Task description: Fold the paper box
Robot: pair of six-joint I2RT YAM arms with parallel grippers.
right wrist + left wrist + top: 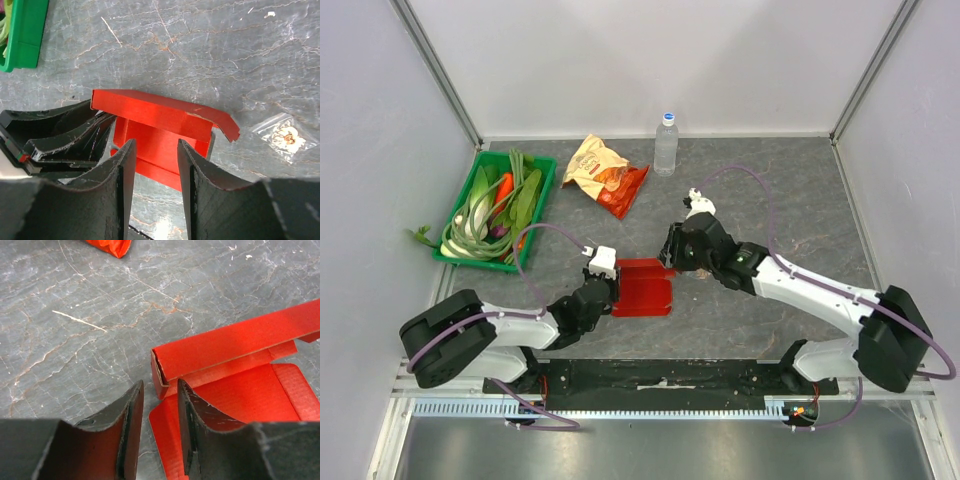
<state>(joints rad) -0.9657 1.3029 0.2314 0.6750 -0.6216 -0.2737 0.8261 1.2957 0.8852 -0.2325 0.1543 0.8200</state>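
Folding this box well takes two helpers that work together. The bright red thin cardboard paper box (642, 288) lies on the grey stone-look table (770, 180), right between the two tools. The left tool (610, 290) sits at one end of it and the right tool (670, 262) at the other end.

The left tool's fingers (132, 425) have only a small gap between them, and nothing is pinched there. A corner of the box's standing wall is just in front of that gap. A flat red flap (167, 450) lies under it.

The right tool (156, 144) looks much the same, with a narrow gap that holds nothing. The box is just ahead of its fingers (200, 190) and a bit below them. A loose end tab (227, 127) curls up past its right finger.

One long wall is up already, I think, so the flat flap looks like the next part to lift. The left tool should slip a finger under the flap and push up slowly. The right tool should press down inside the box so it cannot slide away.

The card looks thin. A hard squeeze could bend it in the wrong spot. Go softly, and let it fold on its own crease.
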